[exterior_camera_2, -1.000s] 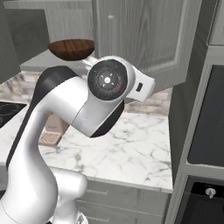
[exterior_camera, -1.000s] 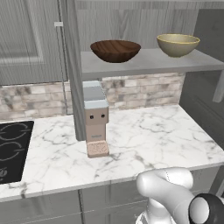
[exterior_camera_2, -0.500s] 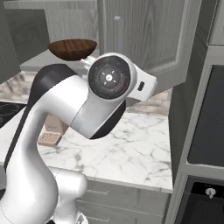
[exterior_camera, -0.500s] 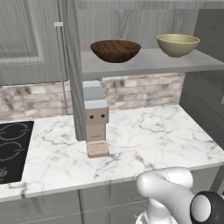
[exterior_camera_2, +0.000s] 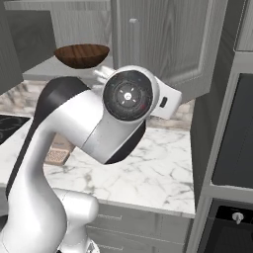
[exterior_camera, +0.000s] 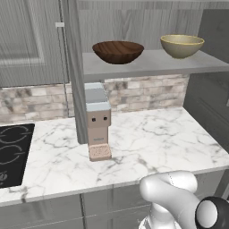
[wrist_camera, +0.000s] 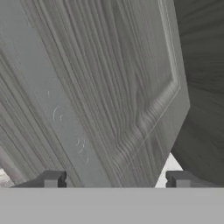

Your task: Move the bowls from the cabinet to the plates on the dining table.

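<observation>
Two round bowls, dark wood-grain (exterior_camera: 118, 51) and pale olive (exterior_camera: 182, 45), are sitting on the grey cabinet's shelf (exterior_camera: 152, 65) while the gripper (wrist_camera: 116, 179) is standing wide before a panelled door (wrist_camera: 105, 87).

Open cabinet (exterior_camera: 147, 62) shelf seen over the table (exterior_camera: 147, 143). A panelled cabinet door (wrist_camera: 100, 87) stands at a slant straight ahead of the jaws, very close, blocking the direct path forward. Beyond its edge, to one side of the jaws, lies a dark wood-grain surface. On the shelf the brown bowl (exterior_camera: 118, 51) and yellow bowl (exterior_camera: 182, 45) stand well apart, with free shelf between and above them. A coffee machine (exterior_camera: 98, 120) occupies the table below.
</observation>
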Robot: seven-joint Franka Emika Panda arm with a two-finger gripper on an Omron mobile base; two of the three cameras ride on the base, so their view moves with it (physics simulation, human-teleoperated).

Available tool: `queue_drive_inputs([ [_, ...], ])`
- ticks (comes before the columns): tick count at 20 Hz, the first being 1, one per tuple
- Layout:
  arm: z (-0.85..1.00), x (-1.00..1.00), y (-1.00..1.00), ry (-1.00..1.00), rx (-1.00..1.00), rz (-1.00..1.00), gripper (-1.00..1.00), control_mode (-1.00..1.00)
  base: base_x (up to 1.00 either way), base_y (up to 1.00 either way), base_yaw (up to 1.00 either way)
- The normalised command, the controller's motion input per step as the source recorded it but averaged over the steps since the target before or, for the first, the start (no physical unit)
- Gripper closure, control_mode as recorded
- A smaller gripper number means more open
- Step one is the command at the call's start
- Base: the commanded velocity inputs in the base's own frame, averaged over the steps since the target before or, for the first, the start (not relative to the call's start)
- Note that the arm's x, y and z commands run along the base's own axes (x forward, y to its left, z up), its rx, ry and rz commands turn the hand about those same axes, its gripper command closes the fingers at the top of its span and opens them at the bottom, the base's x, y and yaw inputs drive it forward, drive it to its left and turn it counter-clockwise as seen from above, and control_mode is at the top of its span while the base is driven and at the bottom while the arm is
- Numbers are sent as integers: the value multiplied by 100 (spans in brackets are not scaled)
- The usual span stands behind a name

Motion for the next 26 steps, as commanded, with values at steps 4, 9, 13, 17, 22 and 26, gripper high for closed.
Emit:
queue_drive_inputs([
  [4,32,-77,0,-7,0,0,-100,-100,0,0,0],
  [9,31,-81,7,-5,0,0,-100,-100,0,0,0],
  [13,10,-59,42,0,-2,0,-100,-100,0,0,0],
  [17,0,-43,58,1,-7,0,-100,-100,0,0,0],
  [22,0,-35,59,3,-11,-4,-100,-100,0,0,0],
  [26,0,-16,62,4,-14,-5,-100,-100,0,0,0],
])
